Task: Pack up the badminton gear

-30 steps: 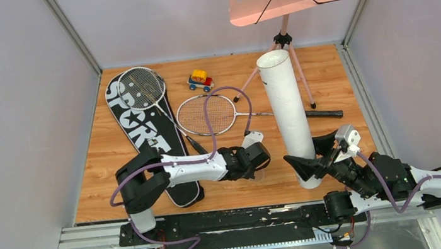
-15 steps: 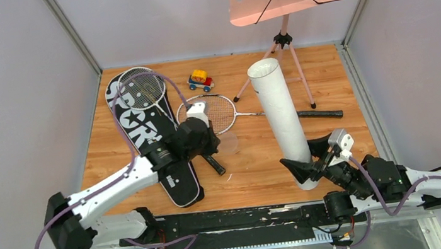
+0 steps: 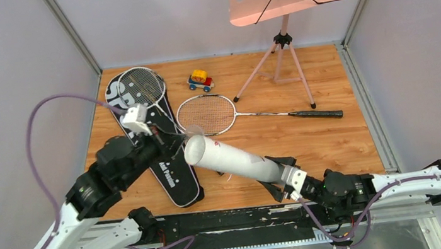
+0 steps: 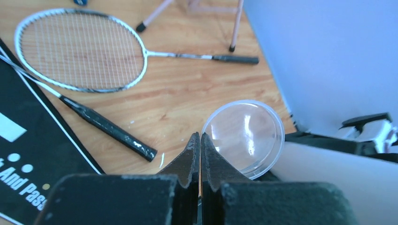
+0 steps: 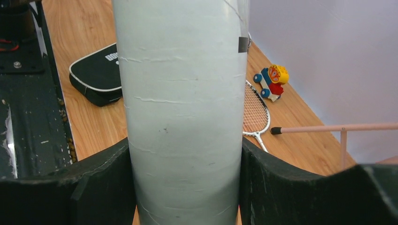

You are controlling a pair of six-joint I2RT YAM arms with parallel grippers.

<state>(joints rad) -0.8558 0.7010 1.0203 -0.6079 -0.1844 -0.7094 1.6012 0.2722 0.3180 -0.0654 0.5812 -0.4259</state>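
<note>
Listing items as they now lie.

White tube (image 3: 235, 161): upright a second ago, now tipped low, its open mouth swung toward the left arm. The right gripper (image 5: 183, 168) clamps the lower body, one jaw on each side.

Clear lid (image 4: 244, 136): pinched by its rim in the left gripper (image 4: 200, 139), jaws pressed almost together. That arm has pulled back leftward, so the lid sits just beside the tube mouth (capping looks like the step in hand).

First racket (image 3: 141, 86): lying on the black bag (image 3: 177, 184).

Second racket (image 3: 207, 114): on the table, unpacked.

Shuttlecocks: not visible; whether they are inside the tube cannot be told.
</note>
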